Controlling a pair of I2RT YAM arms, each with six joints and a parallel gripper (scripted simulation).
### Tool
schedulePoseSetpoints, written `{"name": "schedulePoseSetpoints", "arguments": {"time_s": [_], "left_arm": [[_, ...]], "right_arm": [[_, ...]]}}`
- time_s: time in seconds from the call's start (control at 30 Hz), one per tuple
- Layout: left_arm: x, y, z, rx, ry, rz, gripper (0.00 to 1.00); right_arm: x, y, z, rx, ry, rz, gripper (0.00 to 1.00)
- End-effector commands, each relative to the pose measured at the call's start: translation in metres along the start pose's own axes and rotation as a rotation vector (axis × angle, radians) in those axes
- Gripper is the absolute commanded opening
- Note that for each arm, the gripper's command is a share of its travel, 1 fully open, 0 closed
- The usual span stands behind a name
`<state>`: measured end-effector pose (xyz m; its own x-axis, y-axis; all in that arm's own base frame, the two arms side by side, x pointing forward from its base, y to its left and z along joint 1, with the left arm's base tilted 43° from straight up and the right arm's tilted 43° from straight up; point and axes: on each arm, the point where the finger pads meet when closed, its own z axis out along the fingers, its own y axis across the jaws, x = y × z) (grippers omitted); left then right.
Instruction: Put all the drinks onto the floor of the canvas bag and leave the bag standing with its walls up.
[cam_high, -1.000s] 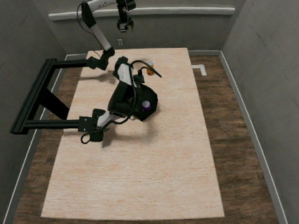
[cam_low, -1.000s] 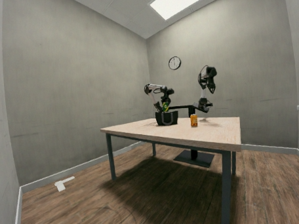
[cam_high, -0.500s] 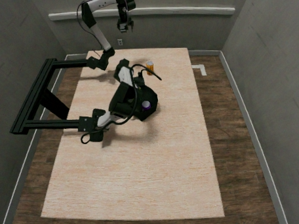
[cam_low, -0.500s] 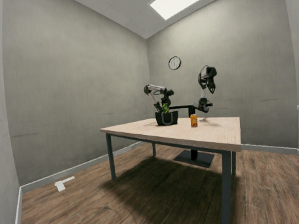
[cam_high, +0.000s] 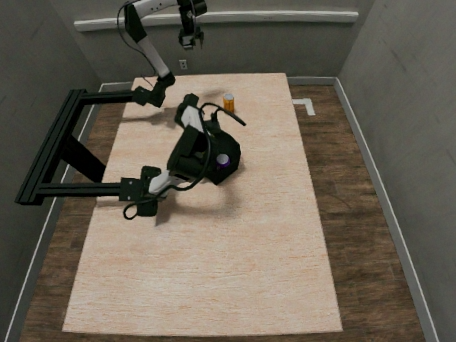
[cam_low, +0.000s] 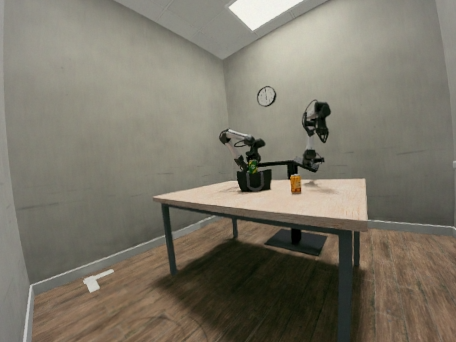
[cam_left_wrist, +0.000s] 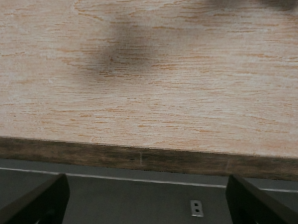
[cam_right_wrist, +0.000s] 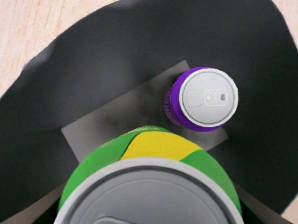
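Right wrist view: the right gripper (cam_right_wrist: 149, 180) grips the green can (cam_right_wrist: 150, 145) (cam_low: 253, 167) over the canvas bag (cam_high: 231, 150) (cam_low: 245, 184) (cam_right_wrist: 100, 55), apparently to lower it beside the purple can (cam_right_wrist: 209, 97) (cam_high: 223, 160), already inside the bag. Outside the bag stands the orange can (cam_high: 228, 103) (cam_low: 296, 184), awaiting its turn. Well apart from the bag, the left gripper (cam_high: 194, 44) (cam_left_wrist: 147, 183) hangs open and empty, probably parked out of the way.
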<state>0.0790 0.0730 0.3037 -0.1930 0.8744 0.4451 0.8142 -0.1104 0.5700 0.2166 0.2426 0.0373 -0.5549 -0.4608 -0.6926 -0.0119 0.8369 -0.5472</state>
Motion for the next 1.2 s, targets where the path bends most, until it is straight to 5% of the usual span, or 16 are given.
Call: {"name": "schedulePoseSetpoints", "arguments": {"time_s": [0.0,1.17], "left_arm": [[0.001,0.0,-0.007,-0.014,0.009,-0.006,0.86],[0.001,0.0,-0.007,-0.014,0.009,-0.006,0.86]], "right_arm": [[-0.016,0.0,0.001,-0.019,-0.048,0.062,0.7],[0.012,0.006,0.043,-0.005,-0.039,0.026,0.7]]}}
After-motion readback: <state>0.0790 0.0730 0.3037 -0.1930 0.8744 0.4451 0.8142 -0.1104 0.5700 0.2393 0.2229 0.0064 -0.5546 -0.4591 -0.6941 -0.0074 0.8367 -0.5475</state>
